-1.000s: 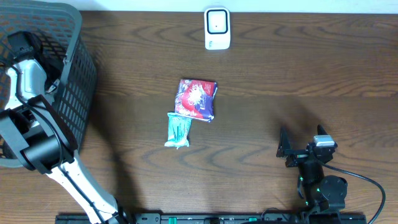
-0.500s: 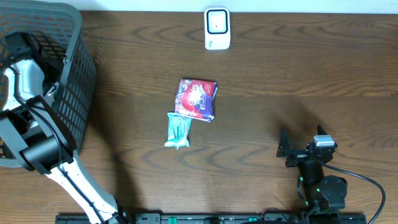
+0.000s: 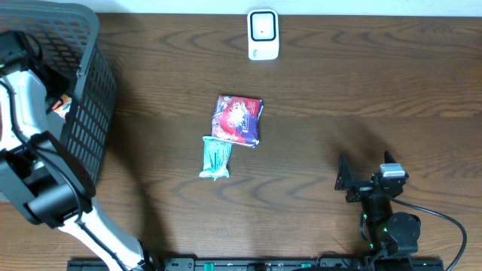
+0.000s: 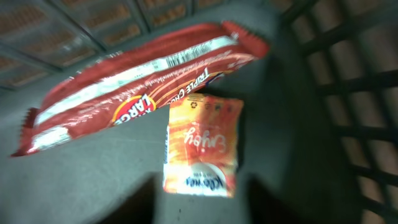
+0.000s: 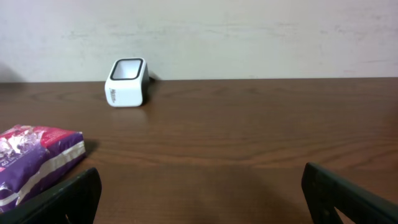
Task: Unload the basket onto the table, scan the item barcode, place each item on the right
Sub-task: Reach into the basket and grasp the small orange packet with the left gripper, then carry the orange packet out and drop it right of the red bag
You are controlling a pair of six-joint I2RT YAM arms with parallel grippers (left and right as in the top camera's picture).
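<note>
Sitting near the front edge of the dark wooden bench [image 3: 316,98], the right pincer [image 5: 202,199] is spread wide with nothing between its fingers. Further left, inside the grey plastic mesh basket [image 3: 94,83], the left pincer [image 3: 54,89] hangs over a small orange foil sachet [image 4: 200,146]; it's too blurred to tell whether it is spread or closed. The sachet lies flat, touching a long red snack wrapper [image 4: 124,87]. It looks light, thin, crinkly and slippery, so I'd pinch a sealed short edge. Farthest off stands the white barcode scanner [image 3: 263,34].
</note>
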